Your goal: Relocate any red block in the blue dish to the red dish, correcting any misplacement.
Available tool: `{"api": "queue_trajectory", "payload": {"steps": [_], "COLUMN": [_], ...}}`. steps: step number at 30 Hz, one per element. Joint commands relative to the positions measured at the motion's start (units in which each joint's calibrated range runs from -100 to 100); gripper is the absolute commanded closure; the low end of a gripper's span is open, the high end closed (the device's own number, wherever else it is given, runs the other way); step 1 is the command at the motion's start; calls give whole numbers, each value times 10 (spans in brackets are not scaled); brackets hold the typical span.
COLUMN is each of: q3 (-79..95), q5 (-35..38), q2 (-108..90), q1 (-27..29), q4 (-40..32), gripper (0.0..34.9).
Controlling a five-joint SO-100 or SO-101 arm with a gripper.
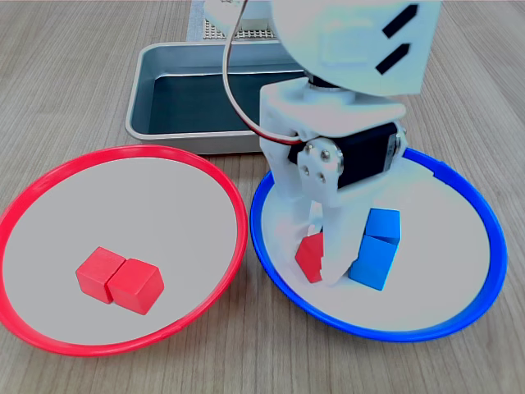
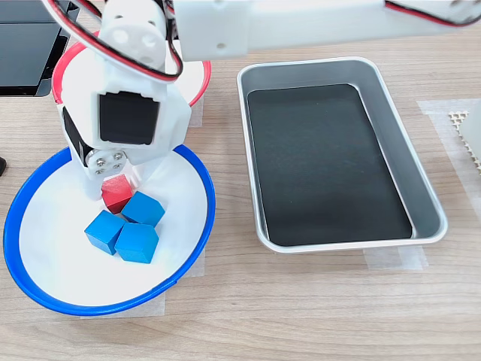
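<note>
In the blue dish [image 1: 486,215] [image 2: 204,188] a red block [image 1: 310,256] [image 2: 116,194] sits tilted between my white fingers. My gripper [image 1: 312,268] [image 2: 119,186] reaches down from above and is shut on it. Three blue cubes [image 2: 137,242] crowd right beside it; in the first exterior view they show as a blue cluster [image 1: 377,246] on the block's right. The red dish [image 1: 123,153] [image 2: 198,81] holds two more red cubes [image 1: 98,273] [image 1: 136,286] touching each other. In the second exterior view my arm hides most of that dish.
A rectangular metal tray [image 1: 160,61] [image 2: 391,84] with a dark floor stands behind the dishes in the first exterior view, at the second exterior view's right. The two dishes nearly touch rim to rim. Wooden tabletop surrounds everything.
</note>
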Motion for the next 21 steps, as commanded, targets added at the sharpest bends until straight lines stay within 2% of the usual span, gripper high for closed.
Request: {"api": "queue_trajectory", "payload": {"steps": [1,11,21], "q3": [-12,-13,14], "q5": [-1,-3,-5], "q2": [-5,-8,-69], "q1": [2,3,-7], "q4": [8,5,-4], "gripper": [273,346,346]}}
